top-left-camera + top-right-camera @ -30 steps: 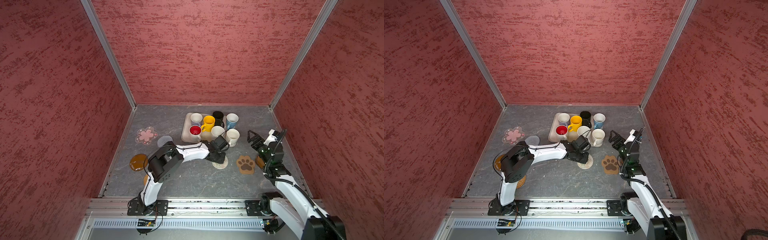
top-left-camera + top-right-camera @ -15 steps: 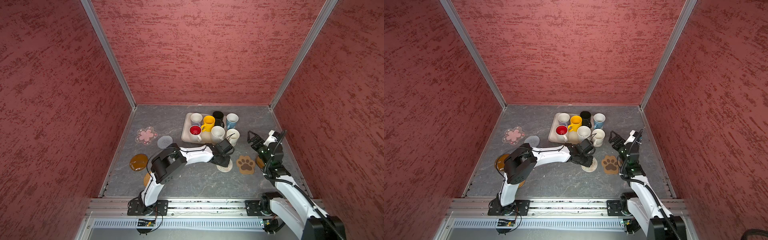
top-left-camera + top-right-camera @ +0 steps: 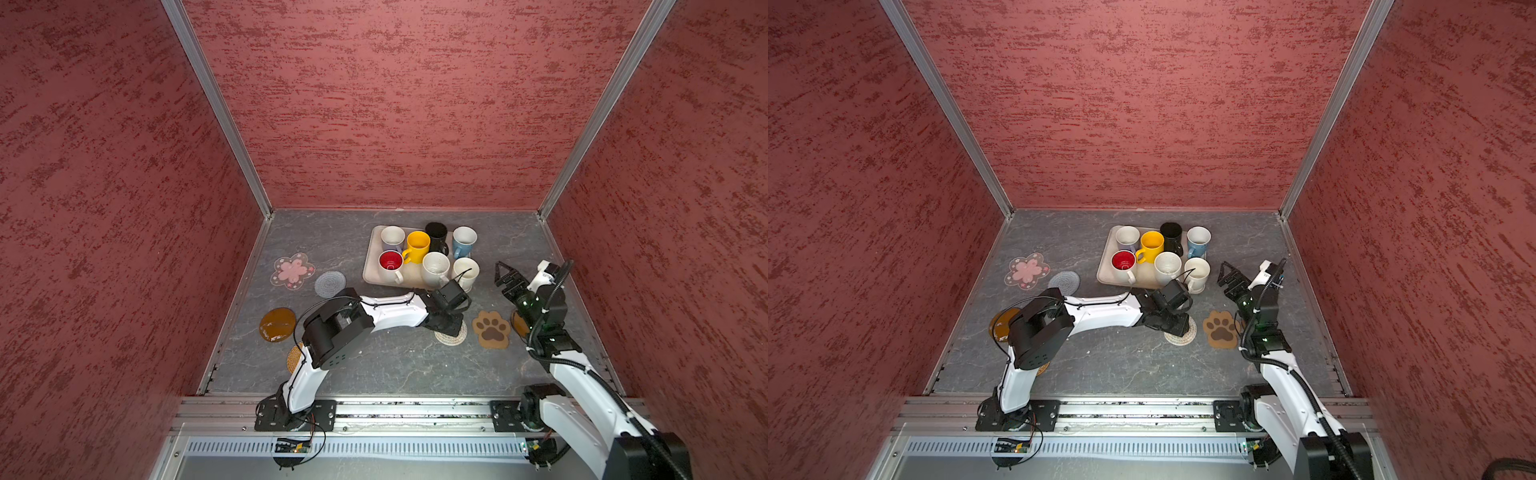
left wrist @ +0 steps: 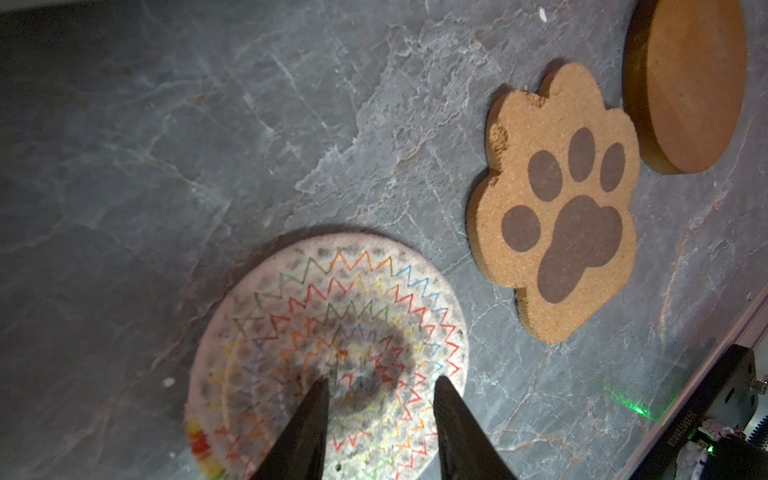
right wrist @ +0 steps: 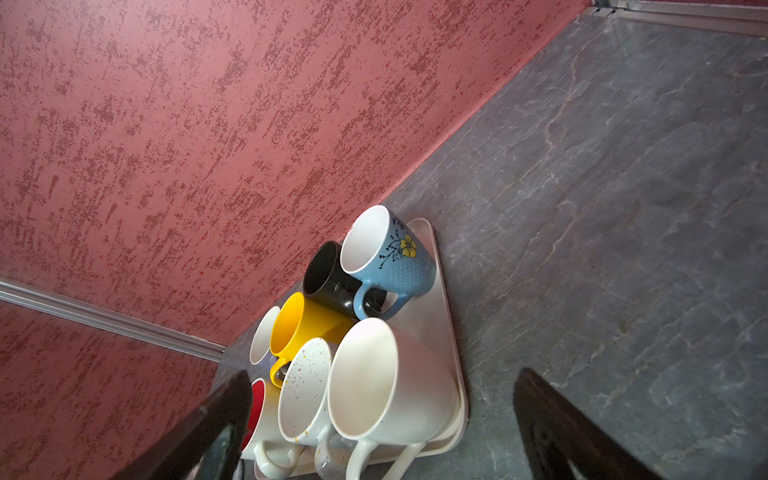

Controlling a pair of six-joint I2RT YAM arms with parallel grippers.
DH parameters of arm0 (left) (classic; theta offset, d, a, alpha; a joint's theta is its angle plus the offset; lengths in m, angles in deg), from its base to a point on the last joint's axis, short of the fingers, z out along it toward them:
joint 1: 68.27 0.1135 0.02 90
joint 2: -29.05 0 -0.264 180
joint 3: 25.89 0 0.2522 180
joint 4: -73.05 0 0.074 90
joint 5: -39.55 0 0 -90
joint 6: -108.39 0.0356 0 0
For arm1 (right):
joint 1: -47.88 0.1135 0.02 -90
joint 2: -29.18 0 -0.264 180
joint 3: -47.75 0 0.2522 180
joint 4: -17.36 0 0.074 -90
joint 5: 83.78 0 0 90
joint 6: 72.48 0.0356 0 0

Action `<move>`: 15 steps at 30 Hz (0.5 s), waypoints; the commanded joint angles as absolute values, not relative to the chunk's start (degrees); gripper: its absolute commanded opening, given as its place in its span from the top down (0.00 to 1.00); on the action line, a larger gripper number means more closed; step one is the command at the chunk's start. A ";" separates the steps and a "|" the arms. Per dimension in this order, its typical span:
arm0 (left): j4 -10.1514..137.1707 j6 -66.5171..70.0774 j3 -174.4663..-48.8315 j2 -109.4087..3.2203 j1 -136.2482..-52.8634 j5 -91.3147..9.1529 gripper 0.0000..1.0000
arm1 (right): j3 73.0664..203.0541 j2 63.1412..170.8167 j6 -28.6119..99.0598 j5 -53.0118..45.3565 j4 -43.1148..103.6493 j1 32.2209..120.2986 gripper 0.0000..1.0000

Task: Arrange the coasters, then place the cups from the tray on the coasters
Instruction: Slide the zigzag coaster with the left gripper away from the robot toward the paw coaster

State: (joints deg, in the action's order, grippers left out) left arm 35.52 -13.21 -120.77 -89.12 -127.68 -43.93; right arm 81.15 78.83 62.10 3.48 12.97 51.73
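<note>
My left gripper (image 4: pixel 382 384) hangs open just over the beige woven coaster (image 4: pixel 328 357), which lies flat on the table beside the brown paw coaster (image 3: pixel 491 329); nothing is between the fingers. In both top views the wrist hides most of that coaster (image 3: pixel 453 336). The pink flower (image 3: pixel 292 270), grey-blue woven (image 3: pixel 330 284), wooden disc (image 3: pixel 277 324) and orange-tan woven (image 3: pixel 294 357) coasters lie on the left. A second wooden disc (image 4: pixel 690 83) lies past the paw. Several cups, among them yellow (image 3: pixel 417 245) and light blue (image 3: pixel 464 239), stand on the tray (image 3: pixel 370 272). My right gripper (image 3: pixel 505 274) is open and empty, right of the tray.
Red textured walls close in the grey stone-patterned table on three sides. A metal rail with both arm bases runs along the front edge (image 3: pixel 415 409). The left arm (image 3: pixel 374 311) stretches across the middle of the table, partly covering the orange-tan coaster.
My left gripper slid the beige coaster a little to the right, toward the paw coaster, and its jaws have spread apart. The right arm has stayed put.
</note>
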 commanded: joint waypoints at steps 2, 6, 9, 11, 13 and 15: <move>33.52 -13.00 -120.16 -90.49 -127.70 -44.78 0.54 | 80.93 77.87 61.98 4.47 11.65 51.55 0.01; 33.80 -12.40 -120.55 -89.90 -127.61 -45.22 0.52 | 81.37 78.02 61.00 3.96 11.74 51.54 0.01; 34.27 -11.88 -120.76 -88.55 -127.69 -45.53 0.49 | 82.13 78.52 60.27 2.47 11.72 51.51 0.01; 34.27 -10.99 -121.25 -87.43 -127.63 -45.77 0.42 | 82.67 78.90 59.58 1.03 11.53 51.52 0.01; 33.69 -9.29 -121.82 -85.85 -127.52 -46.93 0.38 | 83.10 79.46 57.04 -3.86 8.85 51.50 0.02; 33.80 -8.18 -121.13 -83.55 -127.13 -47.75 0.36 | 84.45 80.29 56.41 -10.01 7.25 51.80 0.03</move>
